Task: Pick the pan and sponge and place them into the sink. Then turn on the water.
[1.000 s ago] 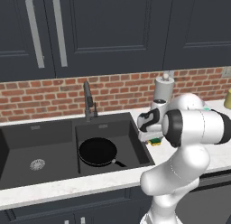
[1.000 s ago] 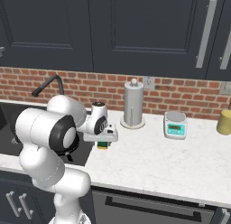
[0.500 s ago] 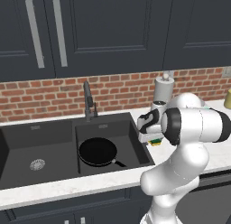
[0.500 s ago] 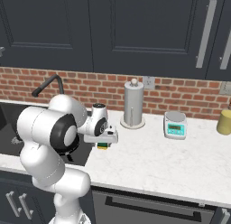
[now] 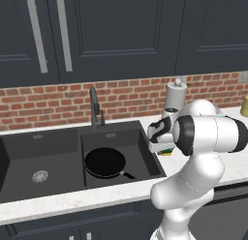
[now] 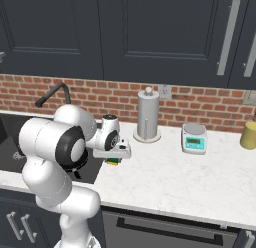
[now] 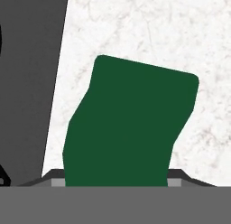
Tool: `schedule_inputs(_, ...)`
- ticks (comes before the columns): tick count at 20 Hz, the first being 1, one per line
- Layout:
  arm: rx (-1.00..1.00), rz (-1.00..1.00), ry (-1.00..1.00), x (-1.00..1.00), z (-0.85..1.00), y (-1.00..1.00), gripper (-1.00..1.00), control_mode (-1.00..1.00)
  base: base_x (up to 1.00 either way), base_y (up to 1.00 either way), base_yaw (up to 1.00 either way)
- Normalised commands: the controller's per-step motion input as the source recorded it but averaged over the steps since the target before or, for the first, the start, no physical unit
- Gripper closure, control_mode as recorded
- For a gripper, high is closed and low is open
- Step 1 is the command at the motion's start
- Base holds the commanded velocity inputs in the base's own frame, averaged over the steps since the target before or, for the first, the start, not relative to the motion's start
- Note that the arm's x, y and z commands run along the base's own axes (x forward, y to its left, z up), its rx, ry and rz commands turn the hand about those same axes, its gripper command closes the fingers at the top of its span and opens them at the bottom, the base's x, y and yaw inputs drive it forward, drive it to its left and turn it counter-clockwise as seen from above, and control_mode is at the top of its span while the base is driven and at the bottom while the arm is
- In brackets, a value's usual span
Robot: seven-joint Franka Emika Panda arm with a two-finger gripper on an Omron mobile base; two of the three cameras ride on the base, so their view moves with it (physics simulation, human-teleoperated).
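The sponge [image 7: 131,123] sits on the white counter [image 6: 190,182] just beside the sink [image 5: 72,152], green side toward the gripper [image 6: 114,153] — whether the fingers have clamped it I cannot tell. The pan [image 5: 104,162] already lies in the smaller basin. Grip squarely, lift clear of the sink's edge — the faucet [image 5: 95,108] stands behind.

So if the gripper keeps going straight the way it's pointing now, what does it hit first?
The sponge. In the hand view its green scrubbing side sits right ahead of the gripper, which points down at the counter beside the sink. Whether the fingers already touch it is unclear.
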Motion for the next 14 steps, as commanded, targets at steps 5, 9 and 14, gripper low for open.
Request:
schedule_inputs(5,0.00,0.00,0.00,0.00,0.00,0.00,1.00,-1.00,0.00,0.00,0.00)
schedule_inputs(9,0.00,0.00,0.00,-0.01,0.01,0.00,1.00,-1.00,0.00,0.00,0.00)
schedule_inputs(14,0.00,0.00,0.00,-0.22,0.10,0.00,1.00,-1.00,0.00,0.00,0.00)
